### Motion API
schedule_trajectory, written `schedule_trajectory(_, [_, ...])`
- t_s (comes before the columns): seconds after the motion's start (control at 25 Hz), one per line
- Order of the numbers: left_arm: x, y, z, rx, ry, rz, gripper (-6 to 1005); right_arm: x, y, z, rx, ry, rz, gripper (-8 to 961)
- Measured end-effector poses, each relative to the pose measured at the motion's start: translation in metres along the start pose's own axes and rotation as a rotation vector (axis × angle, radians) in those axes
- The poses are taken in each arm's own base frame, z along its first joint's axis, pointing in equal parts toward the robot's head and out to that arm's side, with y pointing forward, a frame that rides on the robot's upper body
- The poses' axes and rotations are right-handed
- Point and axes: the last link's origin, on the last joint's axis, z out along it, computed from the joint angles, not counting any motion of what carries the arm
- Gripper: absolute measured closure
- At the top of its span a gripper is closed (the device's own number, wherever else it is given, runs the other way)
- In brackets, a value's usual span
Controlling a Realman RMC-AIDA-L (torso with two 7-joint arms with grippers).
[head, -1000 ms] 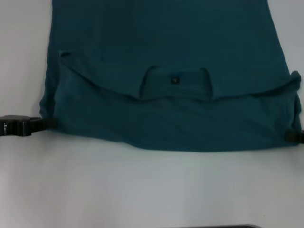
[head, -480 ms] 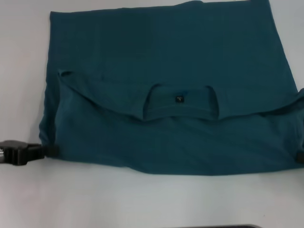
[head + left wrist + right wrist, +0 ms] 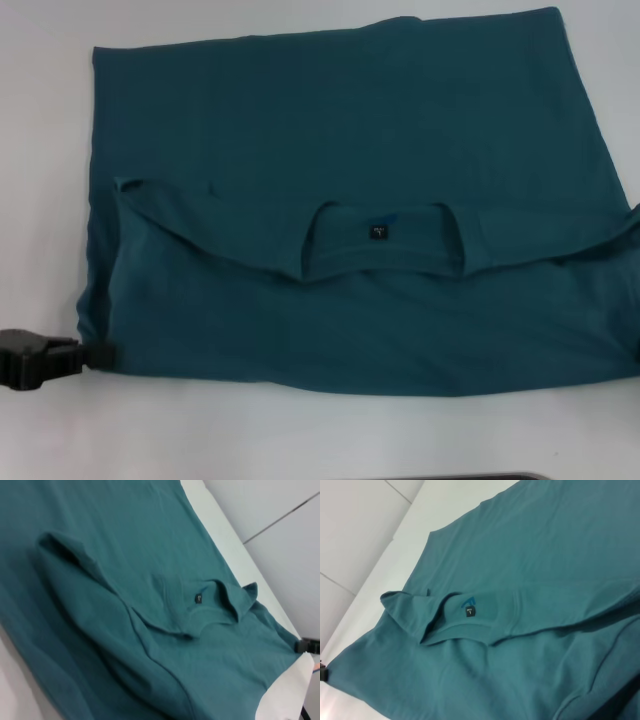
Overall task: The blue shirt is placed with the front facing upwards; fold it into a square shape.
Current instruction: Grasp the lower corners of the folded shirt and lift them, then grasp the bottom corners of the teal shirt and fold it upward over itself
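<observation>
White table [image 3: 300, 440] carrying blue shirt [image 3: 350, 150], laid flat, collar end folded back over body, neck tag [image 3: 378, 232] up; bare surface along near edge

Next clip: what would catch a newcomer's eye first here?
The blue shirt fills the white table, its collar half doubled over the lower half. The small black neck tag sits mid-fold inside the collar. The left gripper meets the fold's near-left corner; the right gripper is out of view.

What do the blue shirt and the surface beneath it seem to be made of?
The blue shirt looks like soft matte knit cloth, probably cotton: it drapes and creases at its fold. The table looks smooth, hard and white, perhaps laminate; its material stays uncertain.
</observation>
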Motion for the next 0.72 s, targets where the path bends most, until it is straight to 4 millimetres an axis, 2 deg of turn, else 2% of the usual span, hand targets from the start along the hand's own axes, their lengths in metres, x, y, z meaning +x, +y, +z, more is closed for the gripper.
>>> schedule_trajectory(0.32, [-0.009,0.001,-0.002,-0.009,-0.013,-0.007,999,0.01,0.0,-0.006,0.013,-0.018,0.021,917])
schedule_trajectory(0.72, [-0.009,0.005,-0.009,-0.023,0.008,-0.002,999,0.003,0.002,-0.011,0.011,-0.043,0.008,917])
